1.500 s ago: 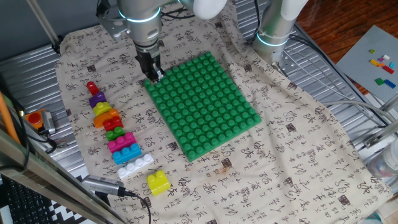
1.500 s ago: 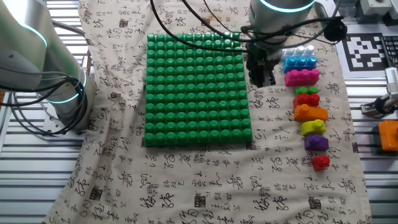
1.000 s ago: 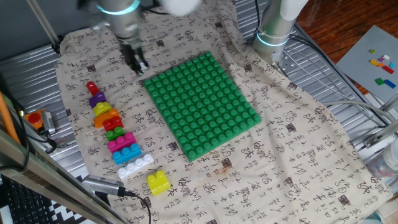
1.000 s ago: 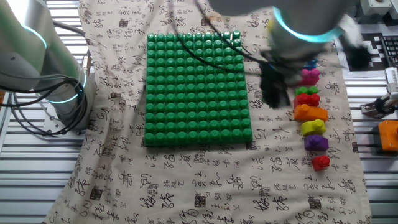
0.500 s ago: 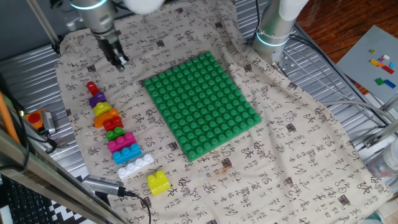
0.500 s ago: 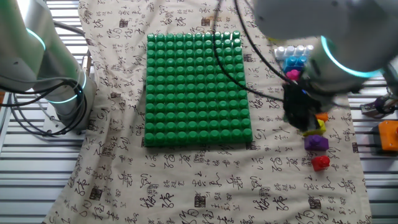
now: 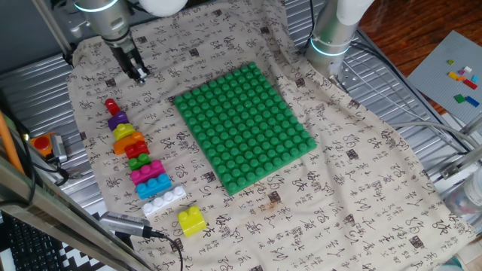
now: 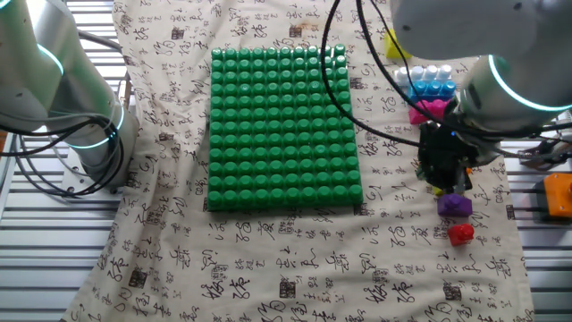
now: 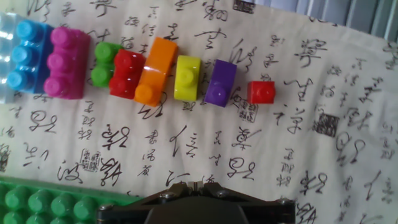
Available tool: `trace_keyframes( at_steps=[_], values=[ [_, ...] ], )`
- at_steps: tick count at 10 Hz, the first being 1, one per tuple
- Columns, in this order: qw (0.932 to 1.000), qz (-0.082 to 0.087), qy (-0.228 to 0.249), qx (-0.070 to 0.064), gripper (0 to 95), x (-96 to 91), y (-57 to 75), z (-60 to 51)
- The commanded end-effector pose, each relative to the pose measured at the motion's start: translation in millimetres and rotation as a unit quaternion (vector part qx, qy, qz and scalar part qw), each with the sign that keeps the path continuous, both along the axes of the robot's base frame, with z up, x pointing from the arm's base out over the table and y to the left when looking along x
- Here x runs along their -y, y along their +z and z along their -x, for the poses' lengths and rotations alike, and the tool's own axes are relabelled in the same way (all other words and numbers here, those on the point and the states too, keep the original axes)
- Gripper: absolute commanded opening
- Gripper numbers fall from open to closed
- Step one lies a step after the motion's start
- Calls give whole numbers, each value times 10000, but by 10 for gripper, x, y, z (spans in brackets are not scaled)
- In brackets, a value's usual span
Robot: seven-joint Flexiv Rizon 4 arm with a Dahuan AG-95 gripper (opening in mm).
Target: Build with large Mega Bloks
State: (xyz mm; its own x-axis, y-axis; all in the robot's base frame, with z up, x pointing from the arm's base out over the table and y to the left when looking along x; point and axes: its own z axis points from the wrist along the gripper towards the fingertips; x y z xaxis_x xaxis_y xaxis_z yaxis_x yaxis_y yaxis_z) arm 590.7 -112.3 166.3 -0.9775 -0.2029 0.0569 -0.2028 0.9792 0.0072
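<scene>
The Mega Bloks lie in a row on the printed cloth left of the baseplate: small red, purple, yellow, orange, red and green, pink, blue, white. A separate yellow brick lies nearer the front. The hand view shows the same row from white to small red. My gripper hangs shut and empty above the cloth, just beyond the row's red end; it stands over the orange and yellow bricks in the other fixed view.
The big green studded baseplate lies in the middle of the cloth; its corner shows in the hand view. A second arm's base stands behind it. A grey plate with tiny bricks lies at the far right.
My gripper has moved away from the baseplate's corner, left across the cloth, to the red end of the brick row. The bricks have not moved.
</scene>
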Motion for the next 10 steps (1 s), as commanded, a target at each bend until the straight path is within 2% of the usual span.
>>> trace_keyframes(
  at_steps=[1, 3, 10],
  values=[
    [9996, 81, -271, -40, 0, -2, 4, -15],
    [9992, 230, -332, -23, 0, -2, 4, -15],
    [9987, 238, -443, 61, 0, -2, 4, -15]
  ],
)
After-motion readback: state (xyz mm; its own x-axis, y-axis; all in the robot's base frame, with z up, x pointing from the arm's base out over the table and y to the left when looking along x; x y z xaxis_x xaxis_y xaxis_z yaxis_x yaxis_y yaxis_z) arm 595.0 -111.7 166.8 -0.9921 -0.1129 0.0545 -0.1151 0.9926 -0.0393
